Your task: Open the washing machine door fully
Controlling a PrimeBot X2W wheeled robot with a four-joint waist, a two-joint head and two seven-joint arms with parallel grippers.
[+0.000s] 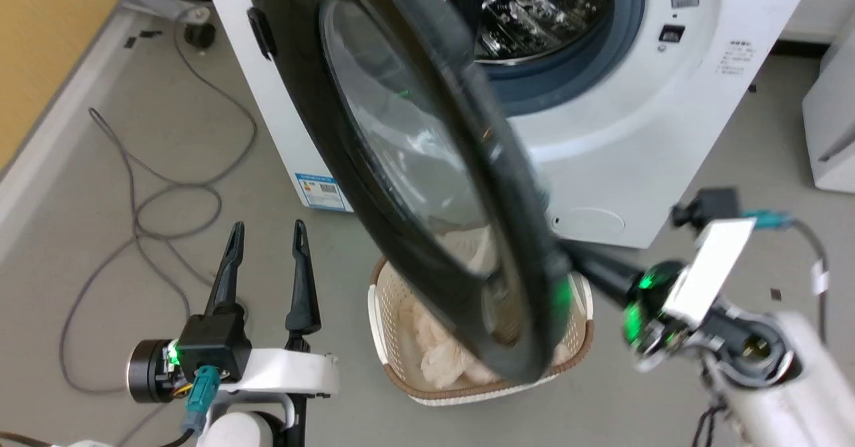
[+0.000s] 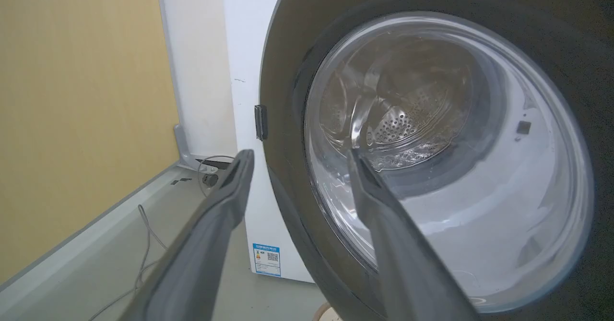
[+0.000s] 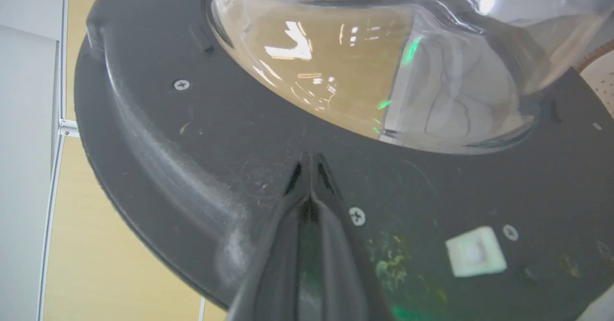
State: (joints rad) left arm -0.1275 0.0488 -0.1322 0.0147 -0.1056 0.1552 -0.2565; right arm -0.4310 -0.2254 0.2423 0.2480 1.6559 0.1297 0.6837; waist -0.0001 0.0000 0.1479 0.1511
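The washing machine (image 1: 601, 119) stands at the back, its steel drum (image 1: 534, 13) exposed. Its door (image 1: 427, 166), a glossy black disc with a clear glass bowl, is swung out partway toward me, slanted in the head view. My right gripper (image 1: 574, 260) reaches behind the door's lower edge. In the right wrist view this gripper (image 3: 309, 160) is shut, its tips against the black inner face of the door (image 3: 192, 158) just below the glass bulge. My left gripper (image 1: 267, 228) is open at the lower left, apart from the door. It (image 2: 300, 154) points at the door's outer face (image 2: 431, 143).
A white and brown laundry basket (image 1: 394, 320) holding pale cloth sits on the floor under the door. Grey cables (image 1: 147, 200) loop over the floor at the left, beside a yellow wall panel (image 1: 47, 33). Another white appliance (image 1: 831, 119) stands at the right edge.
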